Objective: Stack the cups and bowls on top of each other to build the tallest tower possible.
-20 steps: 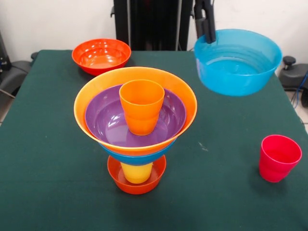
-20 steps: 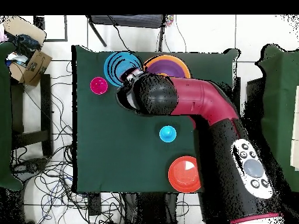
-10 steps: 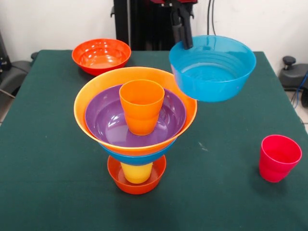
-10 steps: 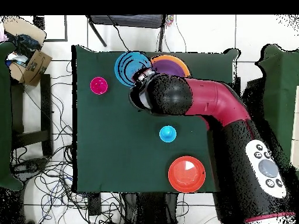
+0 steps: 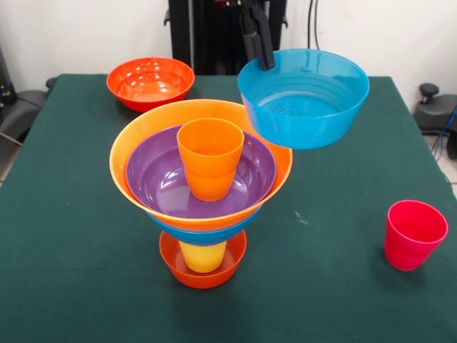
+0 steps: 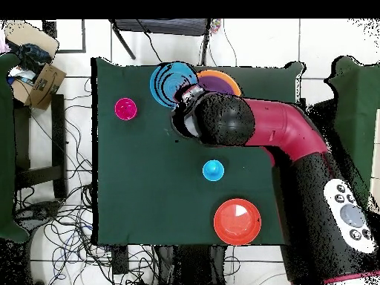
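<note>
— From my console the table (image 5: pixel 86 236) wears a dark green cloth, with a plain pale wall (image 5: pixel 78 32) behind it in the front view.

— And the floor?

— Looking down, I see white tiles (image 6: pixel 319 41) with dark joints, loose black cables (image 6: pixel 56 215) tangled along one side, and a cardboard box (image 6: pixel 41 78) of clutter near the table's corner.
</note>
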### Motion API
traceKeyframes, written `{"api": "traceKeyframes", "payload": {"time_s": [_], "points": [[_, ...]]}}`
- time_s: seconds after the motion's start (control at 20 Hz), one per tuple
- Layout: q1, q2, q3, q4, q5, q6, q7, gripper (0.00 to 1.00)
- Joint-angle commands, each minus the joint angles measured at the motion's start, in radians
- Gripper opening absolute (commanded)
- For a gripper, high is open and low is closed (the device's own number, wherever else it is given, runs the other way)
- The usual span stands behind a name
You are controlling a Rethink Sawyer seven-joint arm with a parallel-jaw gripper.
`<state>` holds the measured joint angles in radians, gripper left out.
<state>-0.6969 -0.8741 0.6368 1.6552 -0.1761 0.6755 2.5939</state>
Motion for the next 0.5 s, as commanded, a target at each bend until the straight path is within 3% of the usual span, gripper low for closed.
{"api": "traceKeyframes", "payload": {"time_s": [0.05,0.5], "points": [[-0.003,0.064,0.046,0.008,-0.091,0.04,-0.246,0.0],[-0.042,0.076,0.064,0.025,-0.126,0.026,-0.257,0.0]]}}
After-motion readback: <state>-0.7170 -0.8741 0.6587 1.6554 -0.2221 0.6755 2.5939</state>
